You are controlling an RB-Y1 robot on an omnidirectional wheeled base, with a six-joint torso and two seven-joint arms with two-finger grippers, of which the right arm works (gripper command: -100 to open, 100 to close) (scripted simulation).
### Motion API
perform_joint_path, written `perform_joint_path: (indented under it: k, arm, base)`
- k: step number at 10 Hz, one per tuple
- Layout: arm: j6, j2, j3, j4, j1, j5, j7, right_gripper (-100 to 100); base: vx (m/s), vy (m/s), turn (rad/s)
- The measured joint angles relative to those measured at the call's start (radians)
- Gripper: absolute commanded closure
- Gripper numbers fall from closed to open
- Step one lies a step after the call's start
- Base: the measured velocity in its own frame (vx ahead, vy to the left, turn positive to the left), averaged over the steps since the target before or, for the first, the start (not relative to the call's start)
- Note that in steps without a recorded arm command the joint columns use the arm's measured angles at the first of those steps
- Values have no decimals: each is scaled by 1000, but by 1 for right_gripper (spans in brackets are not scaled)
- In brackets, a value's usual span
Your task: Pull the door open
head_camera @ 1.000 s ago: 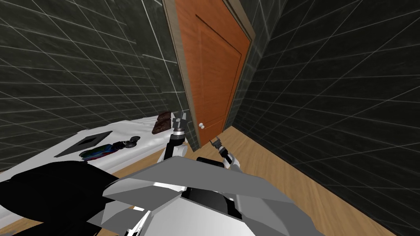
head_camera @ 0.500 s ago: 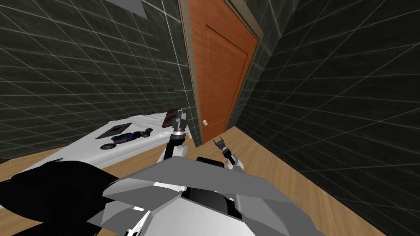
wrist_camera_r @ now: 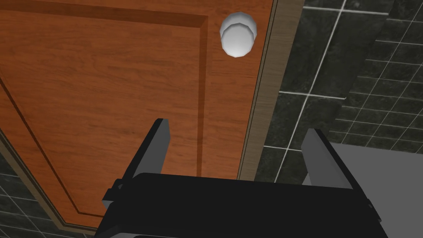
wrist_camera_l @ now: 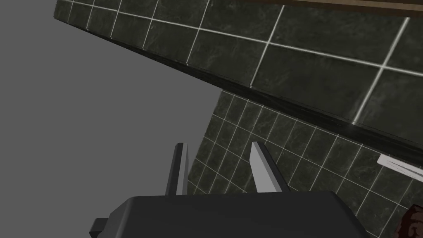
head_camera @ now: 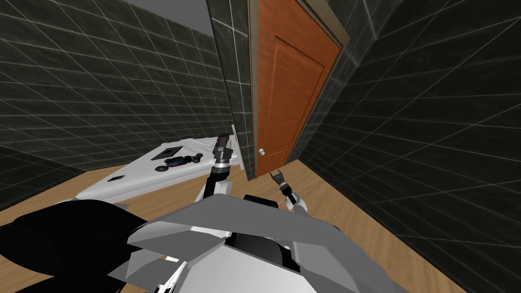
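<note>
The orange-brown panelled door [head_camera: 290,91] stands shut in its tan frame, between dark tiled walls. Its white round knob [head_camera: 261,152] is low on the left edge. My right gripper [head_camera: 277,176] hangs low in front of the door, below and right of the knob. In the right wrist view that gripper [wrist_camera_r: 237,140] is open and empty. The knob [wrist_camera_r: 237,38] lies beyond its fingertips, well apart from them, beside the frame [wrist_camera_r: 264,95]. My left gripper [head_camera: 224,146] is raised at the bed's end by the wall. Its fingers [wrist_camera_l: 260,165] stand a little apart with nothing between them.
A white bed [head_camera: 142,175] runs along the left wall with a brown block [head_camera: 222,137], a small dark toy vehicle [head_camera: 178,161] and a dark rectangle [head_camera: 170,151] on it. A tiled wall stub [head_camera: 236,101] juts out left of the door. The right tiled wall is close. The floor is wood.
My own view has swung: the door and knob now sit further right in it, and the bed looks smaller and further away. The door stays shut. Both arms keep much the same pose.
</note>
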Motion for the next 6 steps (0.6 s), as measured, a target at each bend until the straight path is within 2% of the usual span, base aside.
perform_joint_path:
  k: [1,2,3,4,5,6]
  arm:
    - [8,-5,-15,-13,7,0,-4,-100]
    - [27,-14,-31,-53,26,3,-19,-100]
    - [33,-18,-41,-61,32,3,-24,-100]
    - [18,-19,-51,-26,17,-3,-13,-100]
    - [-2,-23,-74,13,3,-10,4,-100]
    - [10,-27,-91,-23,21,-7,-3,-100]
  base:
    - [8,102,331]
    - [12,63,66]
    - [6,19,-34]
    - [19,43,260]
    - [39,90,370]
    - [48,90,221]
